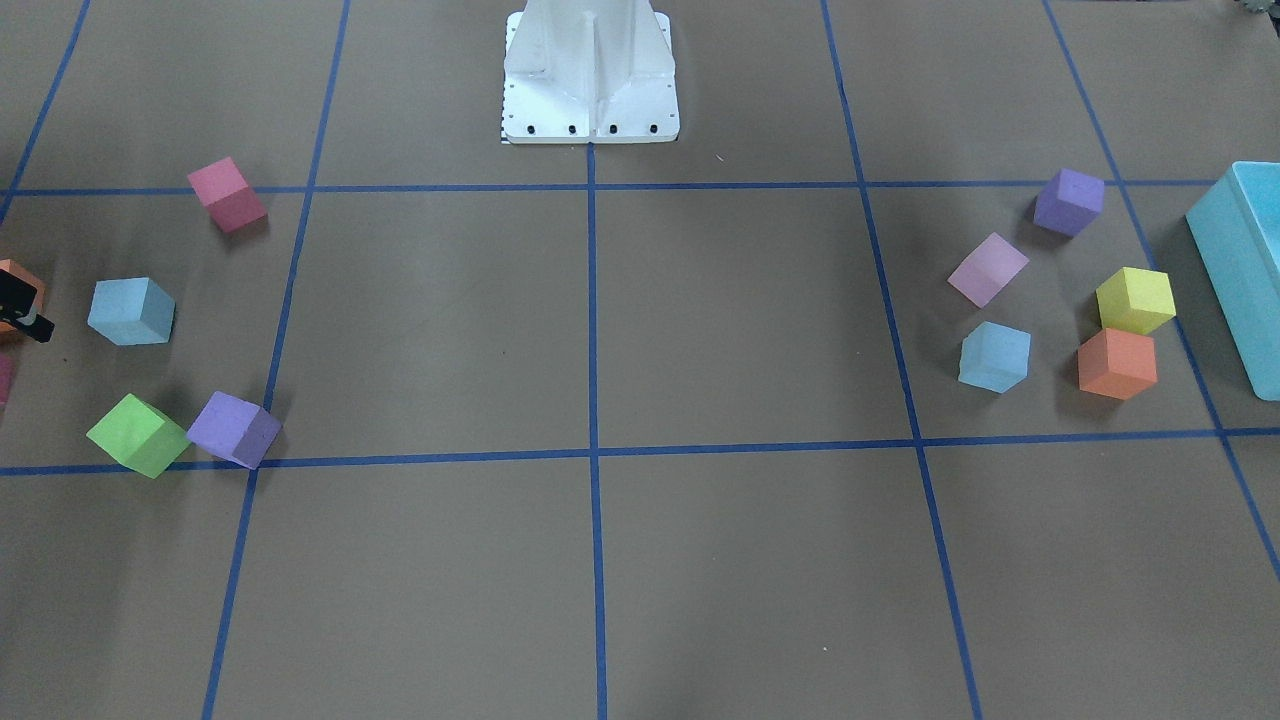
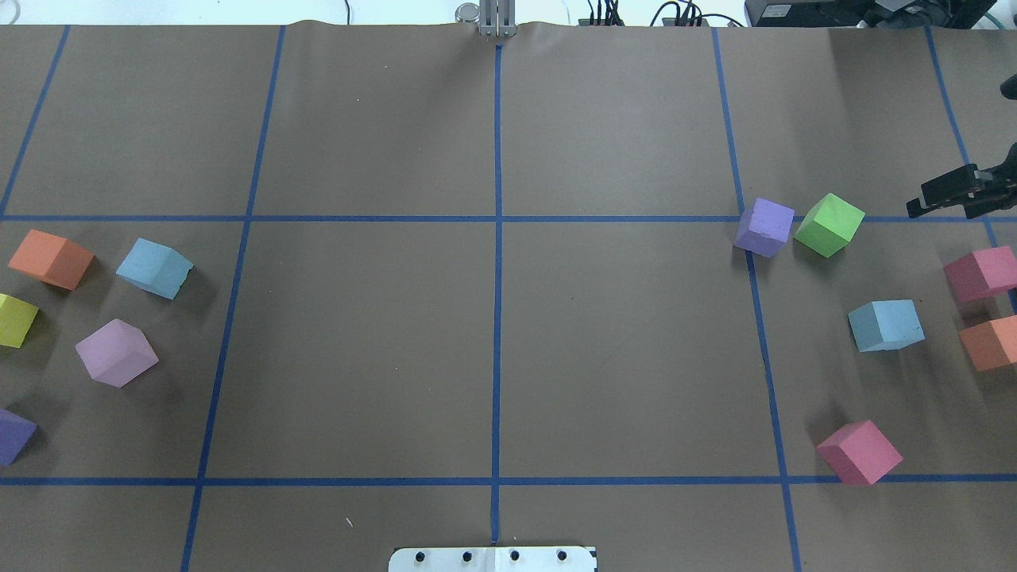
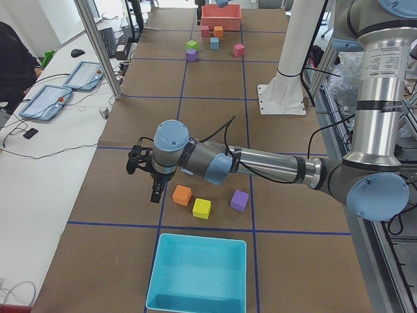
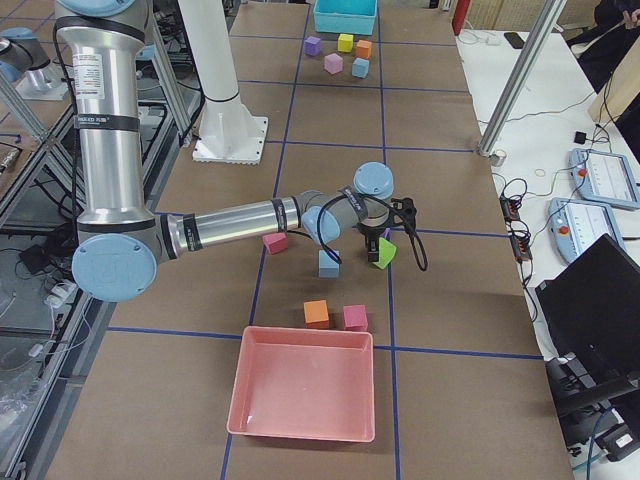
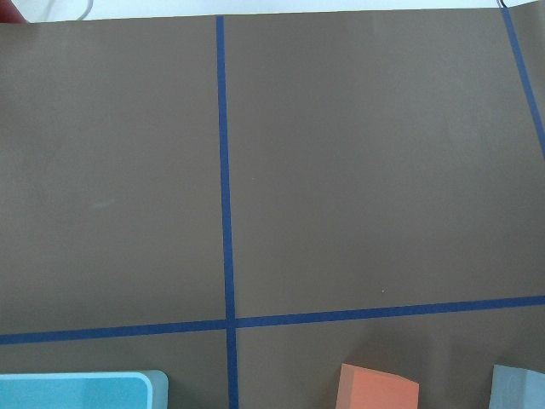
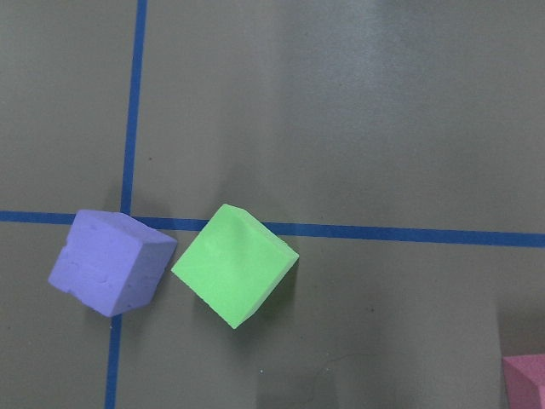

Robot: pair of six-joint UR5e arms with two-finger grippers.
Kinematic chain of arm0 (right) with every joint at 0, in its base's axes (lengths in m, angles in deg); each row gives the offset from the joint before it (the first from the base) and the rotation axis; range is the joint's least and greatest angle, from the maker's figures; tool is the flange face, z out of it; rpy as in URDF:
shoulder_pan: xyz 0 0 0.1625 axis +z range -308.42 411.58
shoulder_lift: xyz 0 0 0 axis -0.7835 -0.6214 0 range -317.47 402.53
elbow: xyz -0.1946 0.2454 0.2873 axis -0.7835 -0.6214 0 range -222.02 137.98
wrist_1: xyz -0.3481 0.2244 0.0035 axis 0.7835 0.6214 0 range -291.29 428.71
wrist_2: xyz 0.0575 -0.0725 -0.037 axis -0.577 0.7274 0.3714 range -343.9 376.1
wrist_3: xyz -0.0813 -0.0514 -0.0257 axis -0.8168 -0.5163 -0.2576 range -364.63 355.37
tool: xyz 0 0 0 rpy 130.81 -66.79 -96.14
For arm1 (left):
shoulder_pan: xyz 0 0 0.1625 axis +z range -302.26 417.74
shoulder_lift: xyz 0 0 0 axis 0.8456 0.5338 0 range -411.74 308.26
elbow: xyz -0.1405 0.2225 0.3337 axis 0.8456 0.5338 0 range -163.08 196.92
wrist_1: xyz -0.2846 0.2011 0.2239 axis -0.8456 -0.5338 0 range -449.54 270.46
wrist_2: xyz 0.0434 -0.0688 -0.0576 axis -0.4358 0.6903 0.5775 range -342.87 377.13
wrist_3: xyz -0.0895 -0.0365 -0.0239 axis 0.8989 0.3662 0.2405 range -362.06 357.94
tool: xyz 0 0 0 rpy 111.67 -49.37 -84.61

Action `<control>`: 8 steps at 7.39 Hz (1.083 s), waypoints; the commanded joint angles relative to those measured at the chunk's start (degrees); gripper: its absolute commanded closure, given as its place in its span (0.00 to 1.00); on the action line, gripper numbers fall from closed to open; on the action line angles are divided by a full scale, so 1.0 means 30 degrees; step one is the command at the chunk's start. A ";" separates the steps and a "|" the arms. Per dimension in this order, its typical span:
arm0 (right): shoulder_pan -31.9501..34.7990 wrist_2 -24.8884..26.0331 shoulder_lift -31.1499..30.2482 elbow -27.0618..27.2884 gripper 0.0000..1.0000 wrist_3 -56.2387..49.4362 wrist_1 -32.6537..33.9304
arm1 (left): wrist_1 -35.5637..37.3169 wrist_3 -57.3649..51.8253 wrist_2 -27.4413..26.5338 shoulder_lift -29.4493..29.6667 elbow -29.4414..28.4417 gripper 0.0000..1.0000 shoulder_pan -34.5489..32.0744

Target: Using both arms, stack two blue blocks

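Two light sky-blue foam cubes, left (image 2: pixel 153 268) and right (image 2: pixel 885 325), are lying well apart on the brown counter (image 2: pixel 493 334) | left pincer (image 3: pixel 155 189): opening cannot be told, right pincer (image 2: pixel 926 200): open, neither cube being held | jaws are best being squared to each cube's turned faces.

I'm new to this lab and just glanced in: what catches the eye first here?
Two clusters of bright foam cubes sit at opposite ends of the table. The left blue block lies in one, the right blue block in the other. A teal box lies beyond the left cluster.
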 commanded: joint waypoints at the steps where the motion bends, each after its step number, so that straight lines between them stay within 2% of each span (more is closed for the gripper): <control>1: -0.1083 0.1160 -0.0558 0.0137 0.00 0.0231 -0.0031 | 0.0000 0.0000 -0.0007 0.0029 0.0013 0.02 0.0029; 4: -0.1640 0.1656 -0.3047 0.1629 0.00 0.0056 -0.0266 | 0.0030 0.0029 0.0022 0.0000 0.0072 0.02 0.0029; 8: -0.3571 0.2977 -0.2353 0.1631 0.00 0.1220 -0.0266 | 0.0117 0.0030 0.0051 -0.0029 0.0101 0.02 0.0029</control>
